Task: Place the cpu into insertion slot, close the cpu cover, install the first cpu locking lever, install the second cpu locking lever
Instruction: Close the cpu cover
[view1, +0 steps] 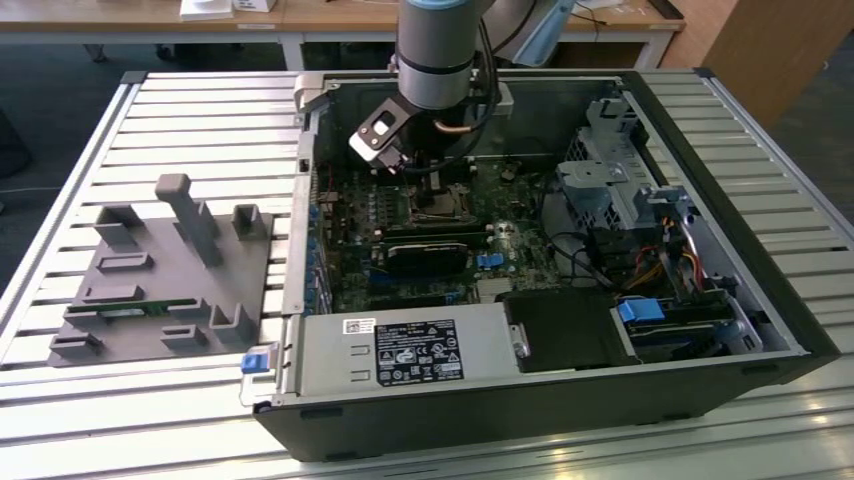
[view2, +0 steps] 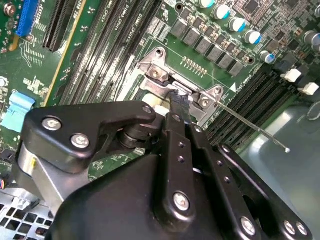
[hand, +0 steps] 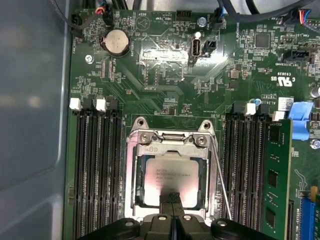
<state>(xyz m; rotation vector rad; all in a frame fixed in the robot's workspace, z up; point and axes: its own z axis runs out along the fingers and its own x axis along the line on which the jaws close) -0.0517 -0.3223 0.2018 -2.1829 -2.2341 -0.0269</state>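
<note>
Grey slatted table (view1: 160, 110) carrying an open case (view1: 534, 415), into which the arm reaches. Inside it we see the green motherboard (hand: 165, 95). Near the board's middle, between the memory strips, sits the slot (hand: 129, 170). We judge two steps done: the cpu (hand: 172, 175) lies flat in the slot, and the cover (hand: 190, 150) is folded down around it, framing its pale top. One wire lever (hand: 221, 180) runs beside the slot and, in the second wrist view, stands free of it, so we judge the levers are not yet latched. The claw (hand: 172, 199) has its fingers together on nothing, tips at the cover's edge; whether they touch it we cannot tell. A white label (view1: 407, 352) and board lettering are present; we do not transcribe them.
</note>
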